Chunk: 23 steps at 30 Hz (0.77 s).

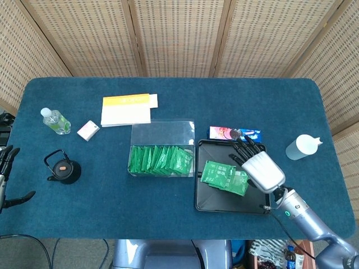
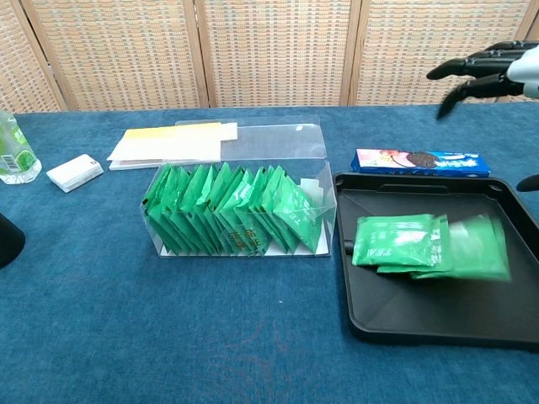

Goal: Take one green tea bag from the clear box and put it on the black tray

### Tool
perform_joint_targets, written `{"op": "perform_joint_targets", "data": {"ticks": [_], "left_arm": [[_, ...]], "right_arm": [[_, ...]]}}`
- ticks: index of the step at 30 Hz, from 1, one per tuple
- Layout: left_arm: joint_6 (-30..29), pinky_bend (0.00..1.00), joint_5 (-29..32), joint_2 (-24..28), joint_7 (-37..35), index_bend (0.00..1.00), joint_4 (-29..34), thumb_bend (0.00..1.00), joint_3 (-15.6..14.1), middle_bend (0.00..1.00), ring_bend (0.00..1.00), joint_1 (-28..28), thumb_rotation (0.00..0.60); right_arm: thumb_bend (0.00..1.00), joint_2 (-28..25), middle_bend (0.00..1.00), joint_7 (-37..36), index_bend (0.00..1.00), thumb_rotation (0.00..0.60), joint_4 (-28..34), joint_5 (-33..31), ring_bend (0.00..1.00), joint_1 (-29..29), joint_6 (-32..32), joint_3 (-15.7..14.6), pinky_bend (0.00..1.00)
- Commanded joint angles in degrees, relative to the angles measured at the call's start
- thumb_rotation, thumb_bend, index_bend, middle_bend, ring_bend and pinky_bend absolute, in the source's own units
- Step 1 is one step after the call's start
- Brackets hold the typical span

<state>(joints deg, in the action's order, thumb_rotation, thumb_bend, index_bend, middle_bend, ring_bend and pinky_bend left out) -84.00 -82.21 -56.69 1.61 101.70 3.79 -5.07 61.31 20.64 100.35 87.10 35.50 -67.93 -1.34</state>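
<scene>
Green tea bags (image 1: 224,176) lie flat on the black tray (image 1: 205,206), overlapping one another; in the chest view these tea bags (image 2: 421,246) look slightly blurred on the tray (image 2: 438,324). My right hand (image 1: 259,167) hovers over the tray's right part with fingers spread and nothing in it. The chest view shows the right hand (image 2: 487,69) high above the tray. The clear box (image 1: 161,133) left of the tray holds a row of upright green tea bags (image 2: 236,212). My left hand (image 1: 8,175) shows only partly at the far left edge, fingers apart.
A cookie pack (image 1: 235,133) lies just behind the tray. A white bottle (image 1: 302,147) stands at the right. A yellow-white booklet (image 1: 127,109), a small white box (image 1: 87,130), a water bottle (image 1: 55,120) and a black kettle (image 1: 63,166) are on the left.
</scene>
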Motion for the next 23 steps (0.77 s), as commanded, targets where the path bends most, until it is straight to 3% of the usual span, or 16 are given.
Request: {"op": "perform_joint_targets", "data": {"ticks": [1, 5, 7, 10, 15, 23], "left_arm": [[0.22, 0.00, 0.08, 0.06, -0.15, 0.00, -0.06, 0.00, 0.01, 0.00, 0.00, -0.11, 0.600], [0.24, 0.00, 0.00, 0.19, -0.60, 0.00, -0.09, 0.00, -0.01, 0.00, 0.00, -0.11, 0.600], [-0.59, 0.00, -0.80, 0.30, -0.81, 0.00, 0.06, 0.00, -0.21, 0.00, 0.00, 0.24, 0.600], [-1.25, 0.00, -1.62, 0.17, -0.53, 0.00, 0.05, 0.00, -0.44, 0.00, 0.00, 0.48, 0.600], [-2.22, 0.00, -3.12, -0.35, 0.85, 0.00, 0.07, 0.00, -0.87, 0.00, 0.00, 0.73, 0.600], [-4.12, 0.00, -4.63, -0.81, 1.92, 0.00, 0.27, 0.00, -1.12, 0.00, 0.00, 1.43, 0.600]], "right_arm": [[0.00, -1.19, 0.00, -1.75, 0.05, 0.600, -0.85, -0.41, 0.00, -1.38, -2.00, 0.94, 0.00], [0.00, -2.78, 0.00, -5.23, 0.05, 0.600, -1.25, 0.27, 0.00, -4.86, -7.17, 1.19, 0.00], [0.00, -3.08, 0.00, -9.55, 0.05, 0.600, -1.37, 2.55, 0.00, -9.90, -14.35, -0.11, 0.00], [0.00, -1.99, 0.00, -12.02, 0.05, 0.600, -2.60, 4.35, 0.00, -13.88, -18.81, -1.34, 0.00], [0.00, 0.28, 0.00, -12.69, 0.00, 0.600, -2.89, 3.59, 0.00, -19.42, -23.51, -2.05, 0.00], [0.00, 4.43, 0.00, -12.27, 0.00, 0.600, -5.10, 1.57, 0.00, -25.31, -28.54, -0.97, 0.00]]}}
